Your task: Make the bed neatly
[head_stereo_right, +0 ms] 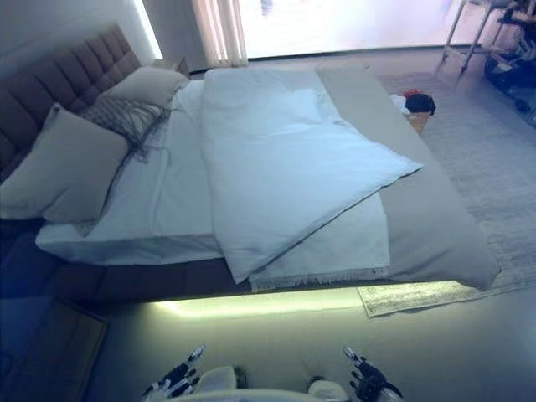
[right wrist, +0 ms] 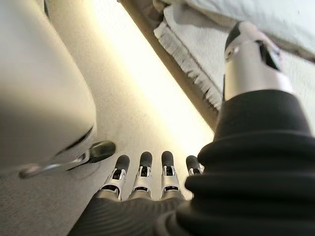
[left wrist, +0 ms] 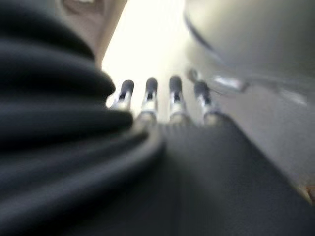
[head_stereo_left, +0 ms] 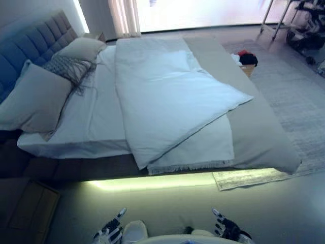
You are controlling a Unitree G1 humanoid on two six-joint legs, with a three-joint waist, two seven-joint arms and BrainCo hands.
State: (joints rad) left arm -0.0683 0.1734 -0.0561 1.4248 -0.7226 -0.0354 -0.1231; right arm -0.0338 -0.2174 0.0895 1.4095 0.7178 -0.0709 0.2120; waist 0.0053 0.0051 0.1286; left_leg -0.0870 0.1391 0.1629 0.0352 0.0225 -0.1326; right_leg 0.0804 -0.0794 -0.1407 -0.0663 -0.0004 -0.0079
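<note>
The bed (head_stereo_left: 96, 168) lies before me with its headboard (head_stereo_left: 30, 46) at the left. A white duvet (head_stereo_left: 162, 91) lies folded back on itself across the middle, its corner pointing right. Under it a fringed white blanket (head_stereo_left: 203, 147) hangs at the near edge. A grey cover (head_stereo_left: 254, 127) spreads over the foot end. Three pillows (head_stereo_left: 35, 96) lean at the headboard. My left hand (head_stereo_left: 109, 231) and right hand (head_stereo_left: 226, 226) hang low at the bottom edge, well short of the bed, both open and empty. The right wrist view shows straight fingers (right wrist: 142, 174) over the floor.
A lit strip (head_stereo_left: 152, 180) glows under the bed's near side. A rug (head_stereo_left: 299, 101) lies at the right, with red and black items (head_stereo_left: 246, 58) beside the bed's far corner. A wooden nightstand (head_stereo_left: 28, 208) stands at the lower left. A metal rack (head_stereo_left: 284, 20) stands at the far right.
</note>
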